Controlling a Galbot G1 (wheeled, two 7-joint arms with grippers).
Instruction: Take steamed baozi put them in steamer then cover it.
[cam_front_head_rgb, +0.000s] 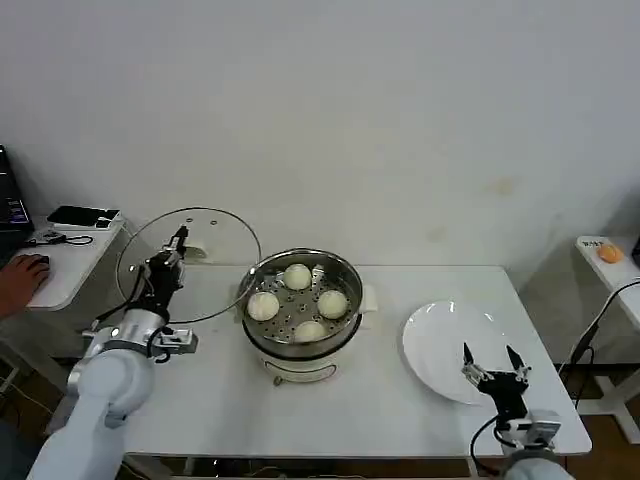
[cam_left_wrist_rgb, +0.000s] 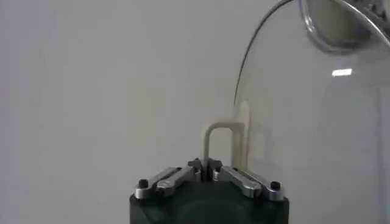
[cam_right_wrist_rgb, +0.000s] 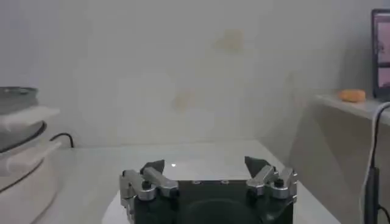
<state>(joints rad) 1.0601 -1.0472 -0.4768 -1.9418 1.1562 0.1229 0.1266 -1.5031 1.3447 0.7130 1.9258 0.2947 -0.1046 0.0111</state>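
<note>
So we count four steamed baozi (cam_front_head_rgb: 297, 276) (cam_front_head_rgb: 263, 306) (cam_front_head_rgb: 332, 303) (cam_front_head_rgb: 310, 331), all in one steamer (cam_front_head_rgb: 345, 335). We also see one glass lid (cam_front_head_rgb: 215, 245), one white plate (cam_front_head_rgb: 432, 340), one counter (cam_front_head_rgb: 380, 410), plus two hands: left hand (cam_front_head_rgb: 178, 240) and right hand (cam_front_head_rgb: 491, 358).

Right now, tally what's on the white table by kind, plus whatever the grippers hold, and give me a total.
Steamed baozi, in the steamer: 4
Steamer: 1
White plate, with the open right gripper over its near edge: 1
Glass lid, held upright beside the steamer by the left gripper: 1
Total: 7
</note>
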